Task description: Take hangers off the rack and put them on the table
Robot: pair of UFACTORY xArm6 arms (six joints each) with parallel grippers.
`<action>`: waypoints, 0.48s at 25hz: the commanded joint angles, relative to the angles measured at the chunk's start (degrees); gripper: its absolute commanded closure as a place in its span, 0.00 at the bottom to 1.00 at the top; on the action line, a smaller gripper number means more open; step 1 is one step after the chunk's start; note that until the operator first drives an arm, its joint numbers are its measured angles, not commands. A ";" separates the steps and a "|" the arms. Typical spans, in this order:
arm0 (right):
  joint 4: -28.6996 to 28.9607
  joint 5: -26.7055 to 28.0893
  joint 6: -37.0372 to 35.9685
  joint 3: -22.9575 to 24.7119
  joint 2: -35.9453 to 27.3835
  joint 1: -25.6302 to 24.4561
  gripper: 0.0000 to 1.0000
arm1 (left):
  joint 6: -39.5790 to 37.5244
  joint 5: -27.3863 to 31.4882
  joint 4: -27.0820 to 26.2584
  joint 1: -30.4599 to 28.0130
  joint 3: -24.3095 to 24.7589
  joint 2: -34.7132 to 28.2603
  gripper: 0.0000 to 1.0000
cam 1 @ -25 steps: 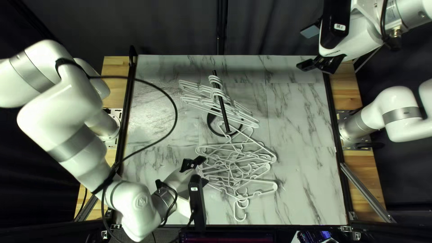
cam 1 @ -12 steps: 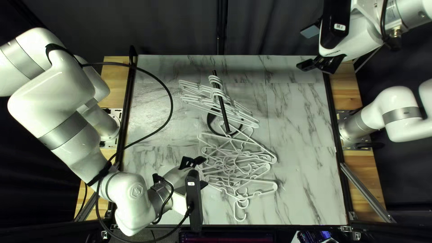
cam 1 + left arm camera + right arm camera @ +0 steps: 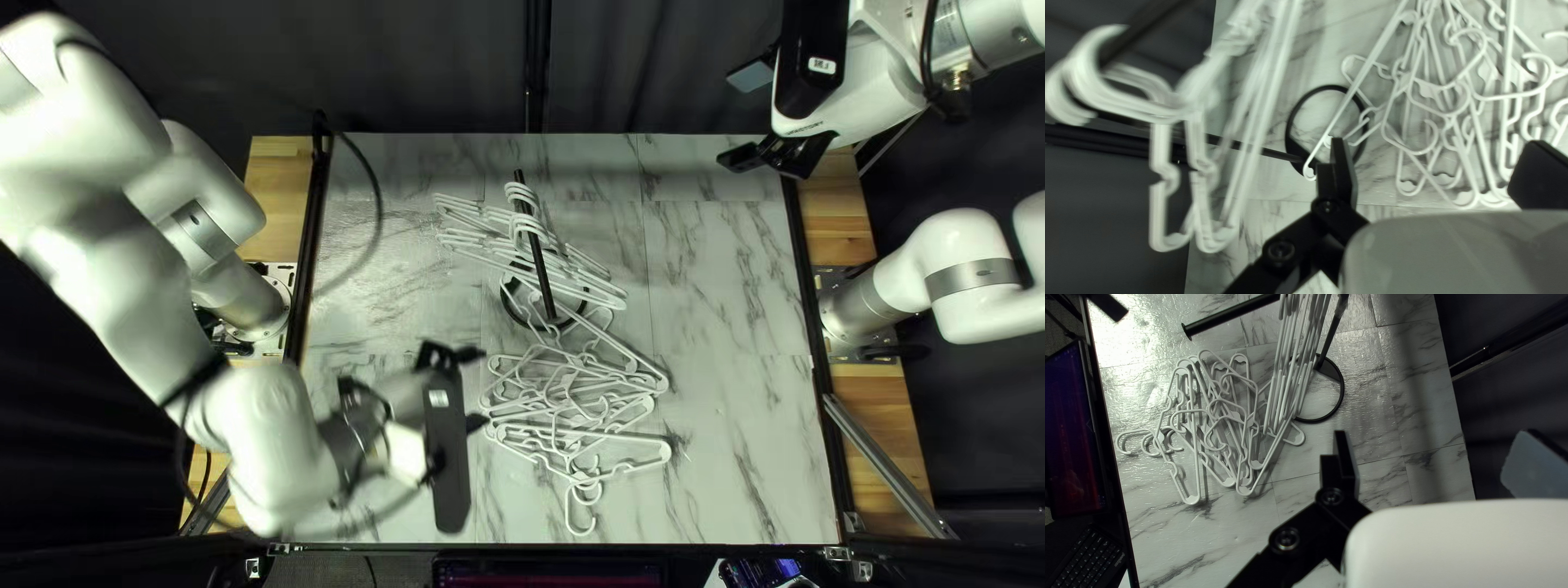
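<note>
Several white hangers (image 3: 523,245) hang from the black rack (image 3: 537,261). More white hangers (image 3: 577,403) lie overlapping on the table, the uppermost reaching over the rack's base. My left gripper (image 3: 477,389) is open just left of this pile; my right gripper (image 3: 742,118) stands open and raised at the upper right. In the left wrist view the left gripper (image 3: 1434,169) holds nothing; hanging hangers (image 3: 1170,109) are beside it, the pile (image 3: 1448,103) ahead. The right wrist view shows the right gripper (image 3: 1432,463) empty, with the hanger pile (image 3: 1208,419) off to its side.
The marble-patterned table (image 3: 729,436) has black side rails (image 3: 819,359). The rack's round base (image 3: 512,310) sits mid-table. A black cable loops from my left arm. A screen (image 3: 1072,430) and keyboard (image 3: 1091,563) lie beyond the near edge.
My left arm has swung left, and its gripper has moved away from the pile and slightly toward the far edge. The uppermost hanger in the pile has shifted toward the rack. The right arm is still.
</note>
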 commanded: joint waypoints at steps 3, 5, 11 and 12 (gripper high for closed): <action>0.00 0.00 0.00 0.00 0.00 0.00 0.00 | 32.89 -12.60 -17.97 18.82 1.04 -17.33 0.00; 0.00 0.00 0.00 0.00 0.00 0.00 0.00 | 39.92 -13.27 -23.65 22.74 -0.88 -19.20 0.00; 0.00 0.00 0.00 0.00 0.00 0.00 0.00 | 42.91 -10.76 -27.64 23.36 -3.62 -22.33 0.00; 0.00 0.00 0.00 0.00 0.00 0.00 0.00 | 42.91 -10.76 -27.64 23.36 -3.62 -22.33 0.00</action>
